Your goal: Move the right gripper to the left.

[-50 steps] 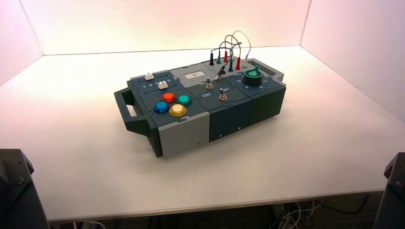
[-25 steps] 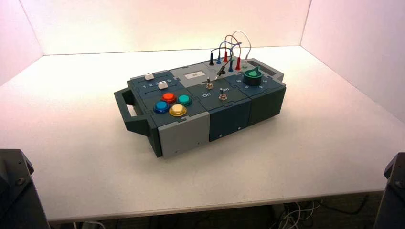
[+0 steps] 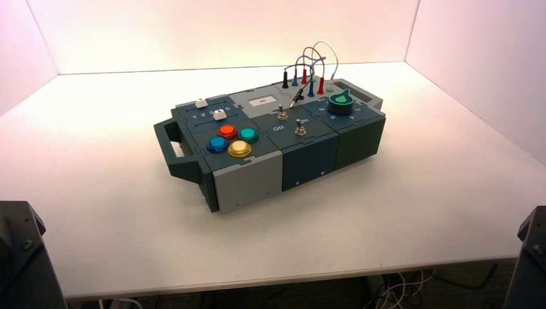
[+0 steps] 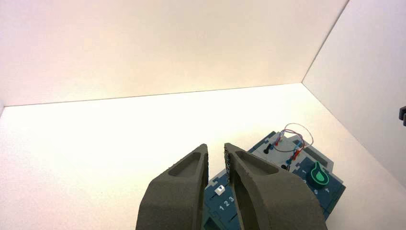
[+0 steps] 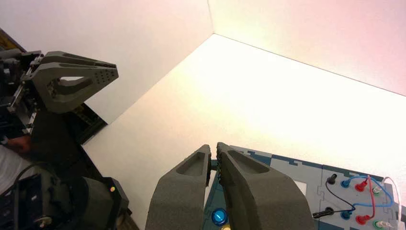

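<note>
The dark blue and grey box (image 3: pixel 309 154) stands turned on the white table. My right gripper (image 5: pixel 213 145) is held up short of the box, with its fingers close together and empty. My left gripper (image 4: pixel 216 146) is partly open and empty, raised short of the box's slider end, with a white slider (image 4: pixel 219 190) showing between its fingers. In the high view only the parked arm parts show at the bottom left (image 3: pixel 19 257) and bottom right (image 3: pixel 531 254).
The box top bears red (image 3: pixel 227 131), green (image 3: pixel 248 134), blue (image 3: pixel 217 144) and yellow (image 3: pixel 239 148) buttons, two toggle switches (image 3: pixel 282 114), a green knob (image 3: pixel 340 102) and looped wires (image 3: pixel 312 64). White walls enclose the table. The left arm's gripper (image 5: pixel 76 79) shows far off in the right wrist view.
</note>
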Robot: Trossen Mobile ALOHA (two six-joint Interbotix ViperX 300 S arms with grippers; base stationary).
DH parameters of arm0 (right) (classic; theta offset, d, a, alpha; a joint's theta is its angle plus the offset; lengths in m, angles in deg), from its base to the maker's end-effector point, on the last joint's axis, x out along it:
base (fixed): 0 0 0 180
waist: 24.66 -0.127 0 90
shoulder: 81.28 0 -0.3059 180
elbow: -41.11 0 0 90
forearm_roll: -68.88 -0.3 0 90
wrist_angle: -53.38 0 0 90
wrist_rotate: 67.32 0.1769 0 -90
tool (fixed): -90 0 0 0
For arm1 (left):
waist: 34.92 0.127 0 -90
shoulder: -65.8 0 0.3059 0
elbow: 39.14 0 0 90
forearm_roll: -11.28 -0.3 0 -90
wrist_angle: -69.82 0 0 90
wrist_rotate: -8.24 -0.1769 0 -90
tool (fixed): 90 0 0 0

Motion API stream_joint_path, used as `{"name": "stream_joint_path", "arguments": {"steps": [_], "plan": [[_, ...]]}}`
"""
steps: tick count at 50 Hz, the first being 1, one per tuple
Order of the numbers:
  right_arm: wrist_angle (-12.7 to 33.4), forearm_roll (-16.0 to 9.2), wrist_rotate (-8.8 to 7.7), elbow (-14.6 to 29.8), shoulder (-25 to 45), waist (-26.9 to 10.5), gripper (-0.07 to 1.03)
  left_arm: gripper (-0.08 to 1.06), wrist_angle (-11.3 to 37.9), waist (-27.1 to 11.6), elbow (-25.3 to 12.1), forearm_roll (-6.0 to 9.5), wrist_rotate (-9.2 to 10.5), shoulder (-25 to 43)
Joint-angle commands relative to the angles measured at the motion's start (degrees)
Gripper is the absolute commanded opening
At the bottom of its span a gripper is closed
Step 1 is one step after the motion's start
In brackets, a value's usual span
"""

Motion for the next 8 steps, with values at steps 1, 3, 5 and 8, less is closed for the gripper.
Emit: {"name": "stream_joint_path", "arguments": {"steps": [1, 3, 5, 8], "plan": [[-0.4, -0.2, 0.18, 1.2, -1.1, -0.4, 0.08, 0.21, -0.4, -0.4, -1.4, 0.09, 0.18, 0.2], [-0.3, -0.3, 0.18, 1.1, -1.1, -0.4, 0.08, 0.22, -0.4, -0.4, -1.4, 0.09, 0.18, 0.1], [-0.3, -0.2, 0.18, 1.1, -1.1, -0.4, 0.08, 0.22, -0.4, -0.4, -1.4, 0.09, 0.26, -0.1], [-0.3, -0.2, 0.09, 1.1, -1.1, -0.4, 0.08, 0.22, -0.4, -0.4, -1.3, 0.09, 0.35, -0.4]]}}
